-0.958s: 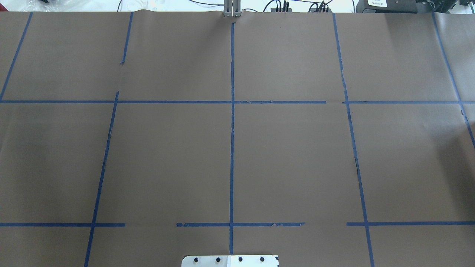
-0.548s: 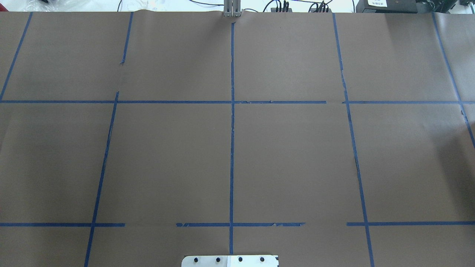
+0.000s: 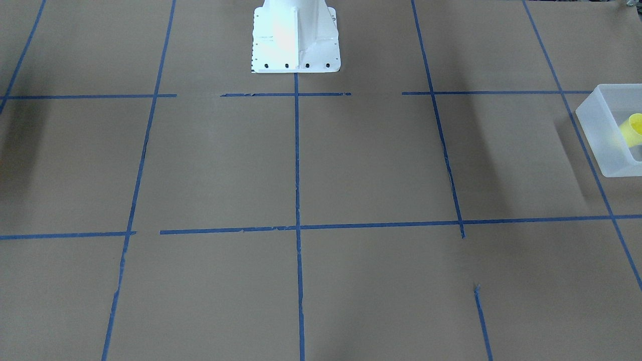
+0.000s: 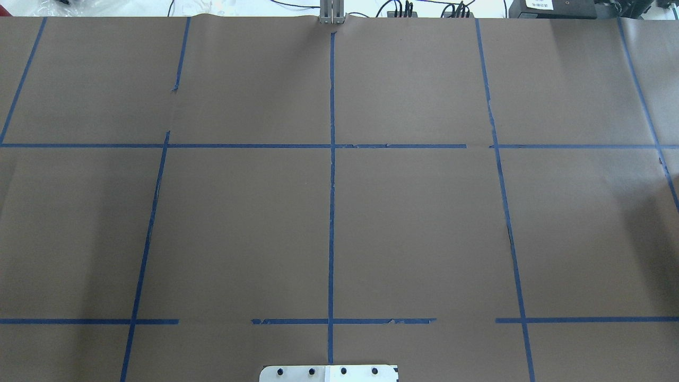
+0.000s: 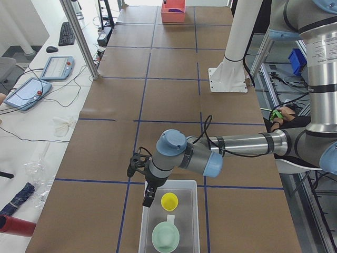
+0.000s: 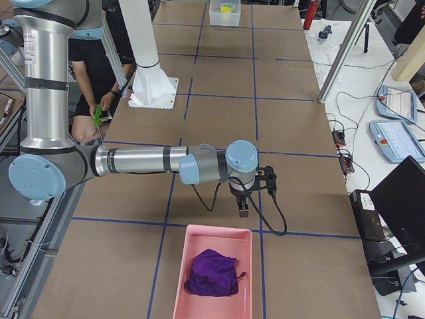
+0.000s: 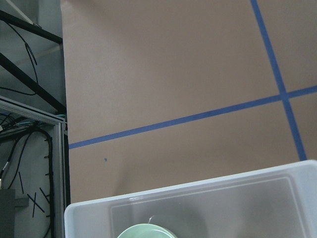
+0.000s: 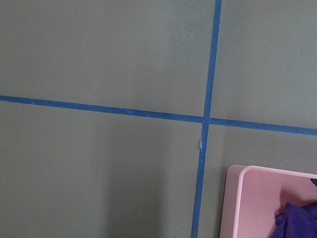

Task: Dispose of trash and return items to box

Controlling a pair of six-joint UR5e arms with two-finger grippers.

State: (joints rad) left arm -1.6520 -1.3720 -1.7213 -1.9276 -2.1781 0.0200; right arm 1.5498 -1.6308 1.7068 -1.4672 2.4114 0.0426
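The translucent box (image 5: pixel 192 221) stands at the table's left end. It holds a yellow cup (image 5: pixel 169 201) and a pale green cup (image 5: pixel 165 237). The box (image 3: pixel 602 135) and the yellow cup (image 3: pixel 634 128) also show at the front view's right edge. My left gripper (image 5: pixel 148 202) hangs over the box's far rim beside the yellow cup; I cannot tell if it is open or shut. The left wrist view shows the box (image 7: pixel 223 208) and the green cup's rim (image 7: pixel 143 231). My right gripper (image 6: pixel 244 211) hangs just beyond a pink tray (image 6: pixel 179 279); its state cannot be told.
The pink tray holds a purple cloth (image 6: pixel 212 272); both show in the right wrist view, tray (image 8: pixel 252 198) and cloth (image 8: pixel 297 220). The robot's white pedestal (image 3: pixel 296 40) stands at the table's edge. A person (image 6: pixel 99 100) sits behind the robot. Tablets (image 5: pixel 58 67) lie on the side table.
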